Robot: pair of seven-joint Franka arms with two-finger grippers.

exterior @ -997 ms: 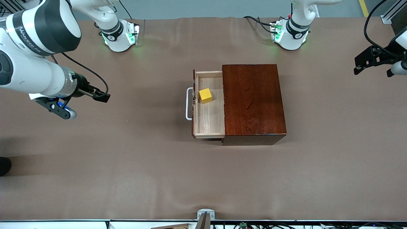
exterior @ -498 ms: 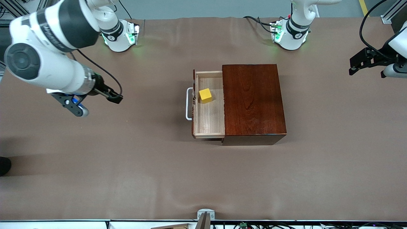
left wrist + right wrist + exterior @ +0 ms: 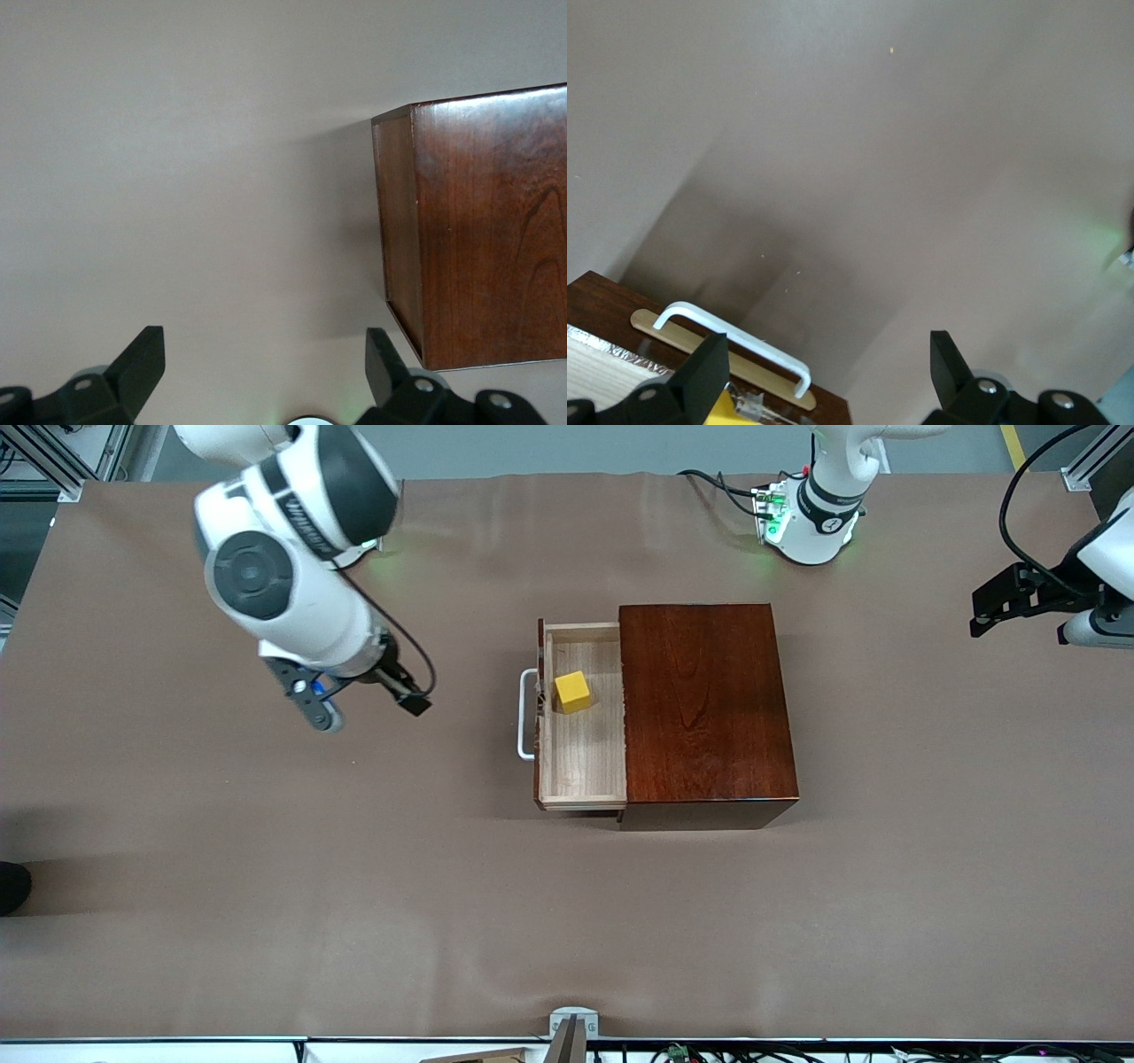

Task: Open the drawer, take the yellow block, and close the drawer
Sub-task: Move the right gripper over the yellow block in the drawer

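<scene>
The drawer (image 3: 582,766) stands pulled out of the dark wooden box (image 3: 704,700) toward the right arm's end of the table. Its white loop handle (image 3: 525,717) faces that end. The yellow block (image 3: 572,691) lies in the drawer close to its front. My right gripper (image 3: 409,703) is open and empty above the table, short of the handle. In the right wrist view (image 3: 828,376) the handle (image 3: 735,341) and a sliver of the block (image 3: 724,411) show. My left gripper (image 3: 1005,607) is open and empty at the left arm's end of the table; its wrist view (image 3: 263,372) shows the box (image 3: 478,230).
Brown cloth covers the table (image 3: 354,886). The left arm's base (image 3: 811,514) stands at the edge farthest from the front camera. A small metal bracket (image 3: 571,1023) sits at the nearest edge.
My right arm has swung from its end of the table toward the drawer handle, gripper open. The left gripper shifted slightly. Drawer and block have not moved.
</scene>
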